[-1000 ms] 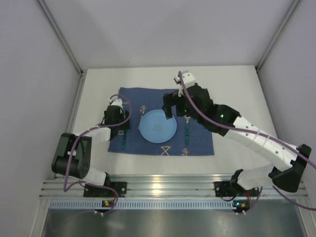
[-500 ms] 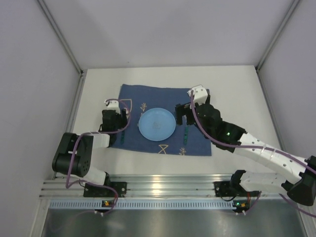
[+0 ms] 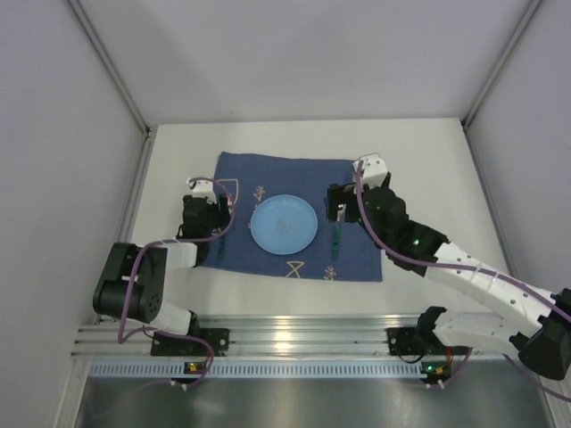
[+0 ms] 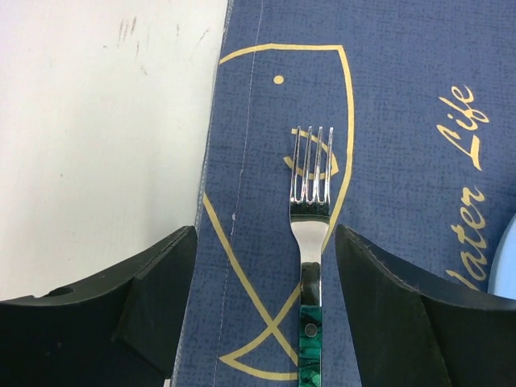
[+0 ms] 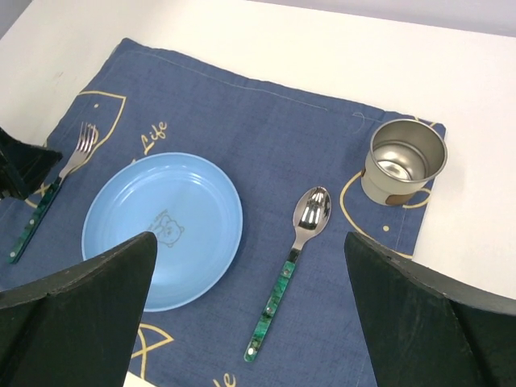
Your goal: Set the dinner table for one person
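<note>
Top external view first: shows the dinner table (image 3: 419,152) as the white top filling the floor of the enclosure, bare along its far side and both flanks. Carries a dark blue mat (image 3: 285,174) near its middle, closer to the arms' side. Holds, on that mat, a pale blue plate (image 3: 284,225) at the centre, a green-handled fork (image 4: 310,210) to the left with tines pointing away from the arms, a green-handled spoon (image 3: 336,241) to the right with its bowl likewise away, and a metal cup (image 5: 403,161) upright on the far right corner of the mat. Finds the left gripper (image 3: 203,217) low over the fork, fingers spread to either side of the handle and not touching it; finds the right gripper (image 3: 343,207) raised above the spoon and cup, fingers wide apart and holding nothing. Looks close to finished as a place for one: plate, fork, spoon and cup all laid and roughly squared to the mat. Leaves, at a guess, only drawing both arms clear, perhaps a small nudge to the fork; no knife or napkin anywhere in sight, so cannot say whether either is wanted. Hides the cup under the right wrist from above, and most of the fork under the left. Cuts the plate to a sliver in the left wrist view. Leaves the print on the plate too small to read.
</note>
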`<state>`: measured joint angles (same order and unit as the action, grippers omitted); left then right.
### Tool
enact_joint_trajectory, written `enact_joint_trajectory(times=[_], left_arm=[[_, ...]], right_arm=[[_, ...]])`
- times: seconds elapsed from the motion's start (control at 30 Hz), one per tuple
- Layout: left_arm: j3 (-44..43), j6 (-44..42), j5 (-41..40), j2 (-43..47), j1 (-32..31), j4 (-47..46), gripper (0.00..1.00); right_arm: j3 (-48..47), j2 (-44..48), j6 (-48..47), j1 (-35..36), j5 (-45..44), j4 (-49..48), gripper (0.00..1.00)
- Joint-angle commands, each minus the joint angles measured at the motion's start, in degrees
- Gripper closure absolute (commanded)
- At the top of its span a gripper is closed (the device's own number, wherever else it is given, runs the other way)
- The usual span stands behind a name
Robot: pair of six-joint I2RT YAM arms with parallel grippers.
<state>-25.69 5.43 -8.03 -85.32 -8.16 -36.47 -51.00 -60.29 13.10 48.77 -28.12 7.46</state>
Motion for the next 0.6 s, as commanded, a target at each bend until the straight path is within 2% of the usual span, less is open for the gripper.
enact_joint_trajectory(times=[0.0,0.17,0.2,0.23,0.27,0.3,0.33,0.37,0.43,0.47,0.53,0.57], left_arm=[[-0.76,-0.07,1.44,1.56,0.34,-4.23,0.25],[-0.85,0.98,4.51,1.29,3.23,-3.79,0.26],[-0.85,-0.58,2.6,1.99,3.85,-3.0,0.25],[0.63,-2.6,-0.72,3.04,4.12,-4.65,0.23],[2.12,-4.88,-7.46,4.18,4.64,-7.45,0.21],[2.66,-2.29,-7.87,5.07,6.82,-7.04,0.1],[3.97,-0.7,-9.27,4.99,10.41,-9.04,0.07],[4.59,0.36,-9.19,4.81,11.23,-10.1,0.04],[2.86,-0.07,-4.38,3.06,11.5,-7.67,0.05],[2.49,3.32,-0.27,2.01,11.76,-7.57,0.03],[3.53,1.89,9.66,-0.19,12.12,-14.21,0.09],[2.24,0.56,12.31,-1.24,11.94,-12.94,0.13]], right_arm=[[-2.78,-1.4,0.17,-1.75,3.07,-3.68,0.0],[-5.07,-5.45,0.96,-4.12,6.66,-3.95,0.0],[-5.59,-5.8,0.96,-4.39,6.85,-4.04,0.0],[-6.03,-6.15,0.87,-4.65,6.85,-4.04,0.0],[-6.12,-6.07,0.87,-4.83,6.76,-4.04,0.0],[-5.86,-5.98,1.05,-5.18,6.76,-4.04,0.0],[-5.51,-5.37,1.13,-5.35,6.76,-4.04,0.0],[-4.99,-5.01,1.14,-5.53,6.67,-4.04,0.0],[-2.98,-3.53,1.75,-6.23,6.67,-4.12,0.0],[-1.57,-2.91,2.1,-6.76,6.67,-4.04,0.0],[-0.16,-1.07,2.54,-7.37,6.76,-4.21,0.0],[0.55,-0.45,2.72,-7.81,6.85,-4.04,0.0]])
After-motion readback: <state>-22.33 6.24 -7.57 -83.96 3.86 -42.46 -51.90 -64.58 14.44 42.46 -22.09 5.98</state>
